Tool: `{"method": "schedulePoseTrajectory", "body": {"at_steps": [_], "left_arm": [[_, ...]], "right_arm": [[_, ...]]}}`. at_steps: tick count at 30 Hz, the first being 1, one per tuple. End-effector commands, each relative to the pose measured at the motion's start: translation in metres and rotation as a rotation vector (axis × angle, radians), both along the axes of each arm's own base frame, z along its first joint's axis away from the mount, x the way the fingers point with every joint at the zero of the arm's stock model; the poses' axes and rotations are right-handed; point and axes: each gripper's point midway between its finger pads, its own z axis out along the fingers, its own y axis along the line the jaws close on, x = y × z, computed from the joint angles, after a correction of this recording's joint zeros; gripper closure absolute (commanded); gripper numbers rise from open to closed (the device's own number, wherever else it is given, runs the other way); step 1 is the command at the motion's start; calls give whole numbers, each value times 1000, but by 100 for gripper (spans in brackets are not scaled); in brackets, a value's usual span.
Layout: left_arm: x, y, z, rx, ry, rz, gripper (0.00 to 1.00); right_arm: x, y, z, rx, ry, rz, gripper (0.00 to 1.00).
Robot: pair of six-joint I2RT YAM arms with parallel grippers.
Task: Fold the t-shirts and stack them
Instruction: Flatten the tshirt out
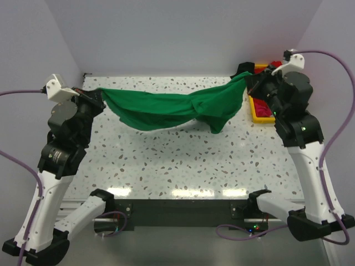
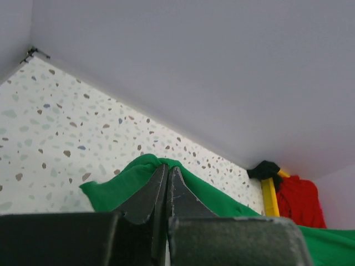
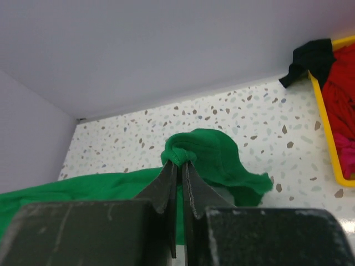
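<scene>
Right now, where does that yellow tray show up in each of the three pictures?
Top view: the yellow tray sits at the table's far right, partly behind the right arm.
Left wrist view: lower right, only its yellow edge shows, beside red cloth.
Right wrist view: at the right edge, its rim holding the red cloth.
Shared landmark: the green shirt, left of the tray in all three.

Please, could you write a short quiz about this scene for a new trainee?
1. True or false: the green t-shirt is already folded.
2. Where is the yellow tray? A: far left; B: far right; C: near edge.
3. Which end effectors grip the t-shirt?
Key: 1 false, it hangs stretched out. 2 B. 3 Both, the left end effector and the right end effector.
</scene>
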Motion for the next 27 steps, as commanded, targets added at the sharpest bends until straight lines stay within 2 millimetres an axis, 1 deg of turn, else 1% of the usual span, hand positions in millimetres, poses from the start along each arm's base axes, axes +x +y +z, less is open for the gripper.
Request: {"method": "schedulePoseTrajectory", "body": {"at_steps": [1, 2, 3, 5, 6, 7, 8, 9, 10, 11, 12, 14, 15, 16, 17, 18, 19, 20, 21, 22, 23, 24, 25, 27], "left_arm": [[-20, 21, 41, 18, -91, 62, 100], [-25, 23, 52, 14, -117, 67, 100], [-26, 25, 56, 14, -128, 72, 100], [-27, 27, 67, 13, -158, 85, 100], [-25, 29, 70, 14, -165, 99, 100], [-23, 30, 72, 15, -174, 109, 100], [-19, 31, 76, 18, -196, 120, 100], [-11, 32, 74, 23, -192, 139, 100], [-3, 30, 77, 27, -207, 145, 100], [4, 28, 76, 35, -207, 144, 100], [23, 21, 68, 55, -180, 140, 100], [44, 16, 72, 77, -192, 142, 100], [69, 8, 59, 114, -154, 133, 100], [79, 11, 74, 107, -187, 149, 100], [92, 12, 74, 116, -184, 152, 100], [118, 5, 62, 133, -152, 124, 100], [130, 7, 65, 122, -161, 118, 100], [136, 21, 86, 102, -212, 140, 100], [156, 17, 80, 102, -202, 101, 100], [158, 22, 104, 76, -253, 99, 100], [163, 34, 112, 74, -267, 111, 100], [174, 32, 112, 75, -265, 80, 100], [169, 40, 134, 73, -305, 86, 100], [166, 43, 147, 75, -325, 73, 100]], "right_arm": [[-33, -17, 58, 63, -137, -47, 100], [-39, -17, 66, 74, -158, -45, 100], [-41, -16, 74, 87, -180, -33, 100], [-40, -12, 81, 107, -196, -18, 100], [-38, -7, 86, 122, -213, 2, 100], [-34, -5, 88, 126, -220, 8, 100], [-24, -2, 85, 130, -212, 12, 100], [-18, 1, 90, 144, -237, 17, 100], [-10, 4, 89, 149, -233, 23, 100], [8, 10, 80, 148, -205, 26, 100], [16, 15, 84, 161, -222, 38, 100], [37, 25, 78, 177, -220, 63, 100], [61, 32, 70, 190, -213, 65, 100], [69, 35, 79, 198, -234, 70, 100], [78, 38, 81, 202, -243, 72, 100], [102, 44, 71, 201, -226, 68, 100], [111, 45, 74, 203, -235, 65, 100], [115, 46, 95, 214, -283, 66, 100], [121, 48, 101, 207, -294, 68, 100], [137, 51, 96, 204, -281, 64, 100], [131, 49, 128, 212, -345, 70, 100], [131, 49, 139, 209, -368, 69, 100], [129, 47, 159, 214, -411, 65, 100], [123, 41, 172, 209, -433, 44, 100]]}}
